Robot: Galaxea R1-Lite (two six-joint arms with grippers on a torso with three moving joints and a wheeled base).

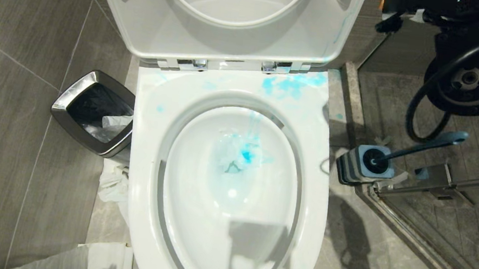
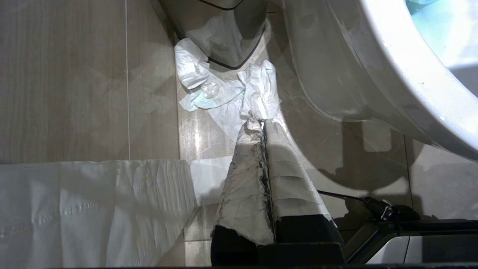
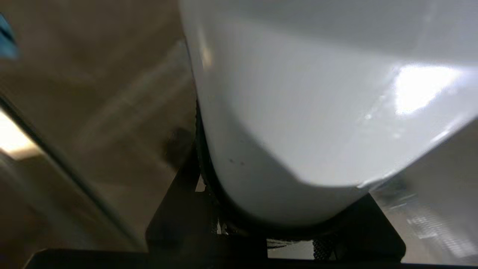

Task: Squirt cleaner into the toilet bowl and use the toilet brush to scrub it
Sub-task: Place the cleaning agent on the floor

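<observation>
The toilet bowl (image 1: 147, 151) stands open with seat and lid raised. Blue liquid (image 1: 246, 155) lies in its water, and blue smears (image 1: 292, 84) mark the back of the rim. The toilet brush (image 1: 427, 144) leans in its square holder (image 1: 353, 165) on the floor to the right of the bowl. My right arm (image 1: 476, 75) is high at the upper right. In the right wrist view my right gripper (image 3: 283, 209) is shut on the white body of the cleaner (image 3: 298, 112); its cap is hidden. My left gripper (image 2: 261, 121), wrapped in white tape, hangs shut and empty low beside the bowl (image 2: 373, 74).
A steel-rimmed waste bin (image 1: 89, 108) stands left of the toilet. Crumpled white paper (image 2: 224, 93) and a flat paper sheet (image 2: 86, 201) lie on the floor there. A metal rail and glass door (image 1: 442, 175) run along the right, behind the brush holder.
</observation>
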